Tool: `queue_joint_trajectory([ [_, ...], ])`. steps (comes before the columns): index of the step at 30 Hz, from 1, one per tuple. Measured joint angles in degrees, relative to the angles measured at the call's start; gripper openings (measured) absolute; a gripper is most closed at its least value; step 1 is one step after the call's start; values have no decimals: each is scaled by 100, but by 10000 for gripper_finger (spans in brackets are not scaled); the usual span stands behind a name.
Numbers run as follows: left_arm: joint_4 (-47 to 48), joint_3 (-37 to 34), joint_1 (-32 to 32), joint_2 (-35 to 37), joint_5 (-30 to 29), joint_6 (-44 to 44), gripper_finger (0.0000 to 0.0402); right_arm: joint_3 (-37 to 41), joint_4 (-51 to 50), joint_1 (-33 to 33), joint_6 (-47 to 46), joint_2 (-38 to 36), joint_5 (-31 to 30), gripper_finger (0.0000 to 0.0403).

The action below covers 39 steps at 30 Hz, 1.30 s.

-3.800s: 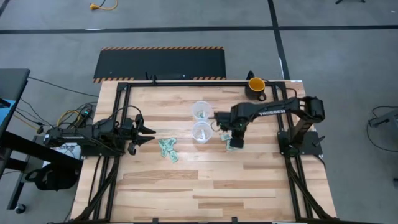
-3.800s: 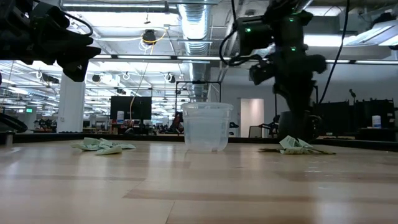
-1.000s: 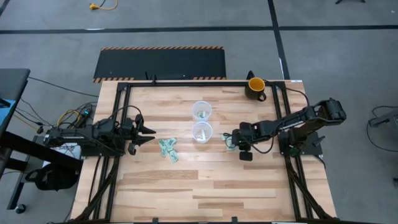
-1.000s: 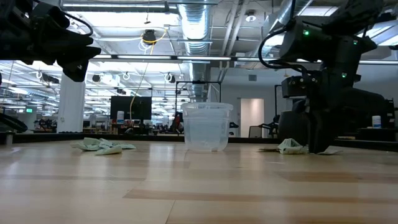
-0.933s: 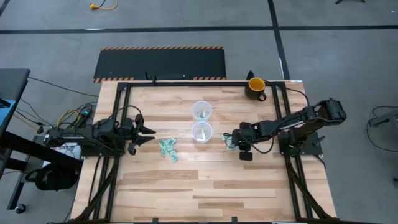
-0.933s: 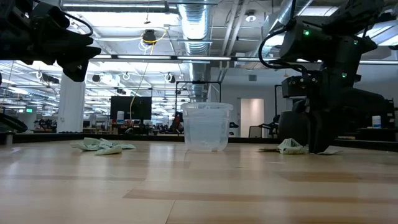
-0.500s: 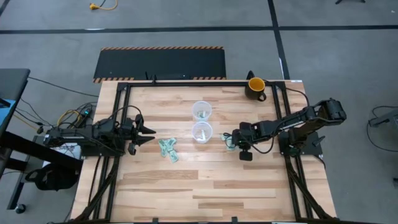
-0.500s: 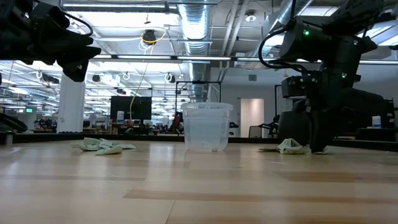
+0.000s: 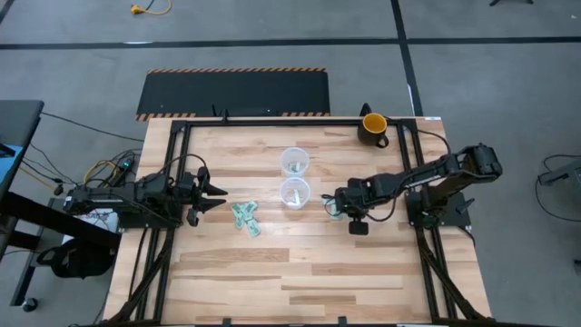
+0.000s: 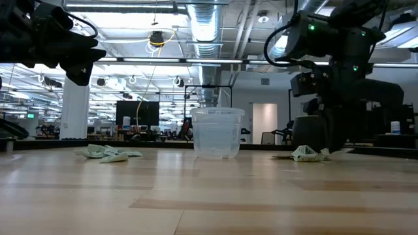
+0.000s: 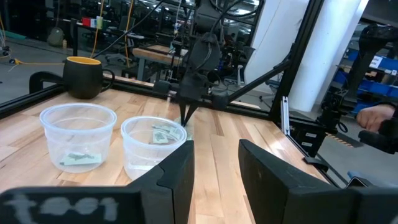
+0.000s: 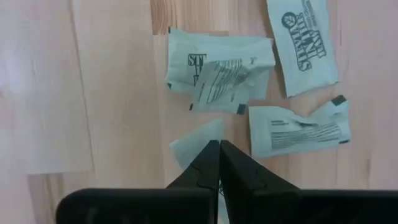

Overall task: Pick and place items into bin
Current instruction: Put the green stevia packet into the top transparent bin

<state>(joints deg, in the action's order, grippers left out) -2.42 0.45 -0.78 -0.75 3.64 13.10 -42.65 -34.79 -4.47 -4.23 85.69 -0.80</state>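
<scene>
Several crumpled green-and-white packets [image 12: 221,78] lie flat on the wooden table under my right gripper [image 12: 219,146], which points down at them and is shut. The same pile [image 9: 333,210] sits just right of two clear plastic cups [image 9: 295,192] [image 9: 295,162], each with a packet inside. A second pile of packets [image 9: 246,219] lies left of the cups. My left gripper [image 9: 218,192] hovers open above the table, left of that pile. My right gripper comes from above, pointing down, and its shut fingertips meet on the near corner of one pale packet [image 12: 194,142]. That packet lies flat on the table among the others. Whether the corner sits between the fingers or only under them does not show.
A dark mug with a yellow inside [image 9: 373,125] stands at the table's far right corner. Black frame rails [image 9: 272,118] run along the table's edges. Bare wood [image 9: 300,272] stretches across the near half. A person's hand [image 11: 379,118] shows beyond the table in the left wrist view.
My right arm's wrist has come down a little, and its fingertips are now down at the packets. The packets by it lie where they were. The left arm has kept still.
</scene>
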Motion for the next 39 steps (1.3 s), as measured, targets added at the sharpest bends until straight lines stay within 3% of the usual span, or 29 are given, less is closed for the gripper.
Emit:
queue_joint_trajectory([
  [8, -1, 1, -2, 2, 0, 0, 114, -570, -290, 46, 593, -9, -61, 1],
  [20, -1, 1, -2, 0, 0, 0, 114, -1382, -78, 626, 1966, -17, -252, 0],
  [31, -2, 2, -2, 0, 0, 0, 114, -1635, 1597, 1475, 3129, -20, -230, 0],
  [39, 0, 1, -2, 1, 0, 0, 114, -1637, 2915, 1948, 2977, -20, 216, 0],
])
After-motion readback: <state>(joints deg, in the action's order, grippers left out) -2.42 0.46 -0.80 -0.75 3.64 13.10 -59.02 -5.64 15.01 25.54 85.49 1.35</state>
